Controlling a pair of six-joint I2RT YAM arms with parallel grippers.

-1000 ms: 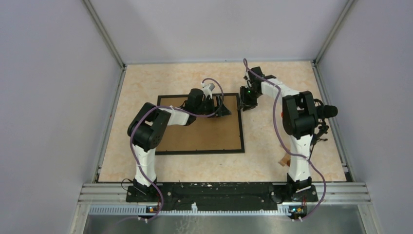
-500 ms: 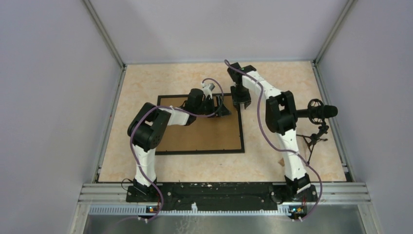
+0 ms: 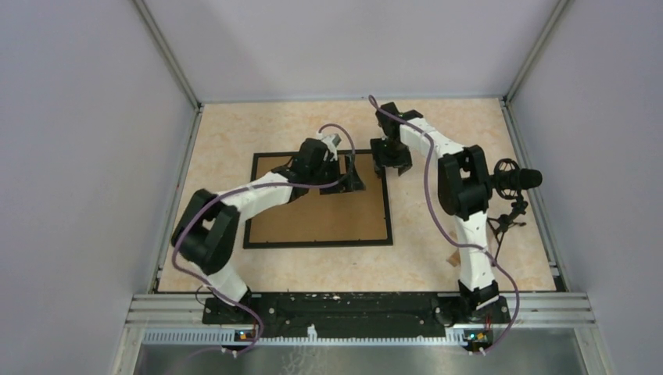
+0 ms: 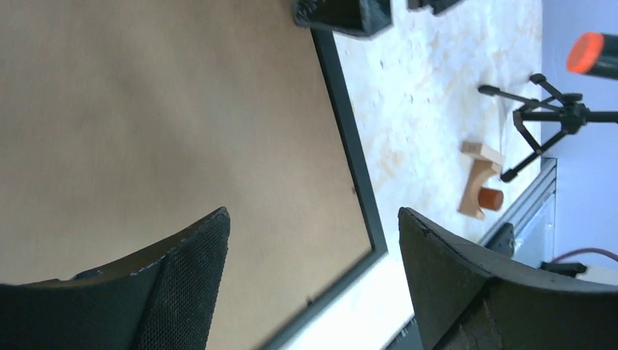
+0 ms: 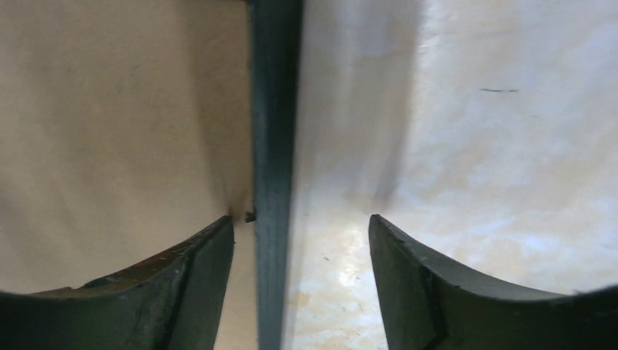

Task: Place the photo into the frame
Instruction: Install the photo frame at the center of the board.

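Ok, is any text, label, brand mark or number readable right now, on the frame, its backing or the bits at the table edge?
None can be read in any view.
frame: plain black border, no print.
brown backing: bare, no label or number.
microphone and wooden block: no marking visible, though both are too small to rule out fine print.

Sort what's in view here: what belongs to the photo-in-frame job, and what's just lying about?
Job:
- frame, brown board showing
- left gripper, open over it
- right gripper, open astride its right edge
- no photo visible

Lying about:
- microphone on tripod
- wooden block with small reddish cylinder, by the right arm
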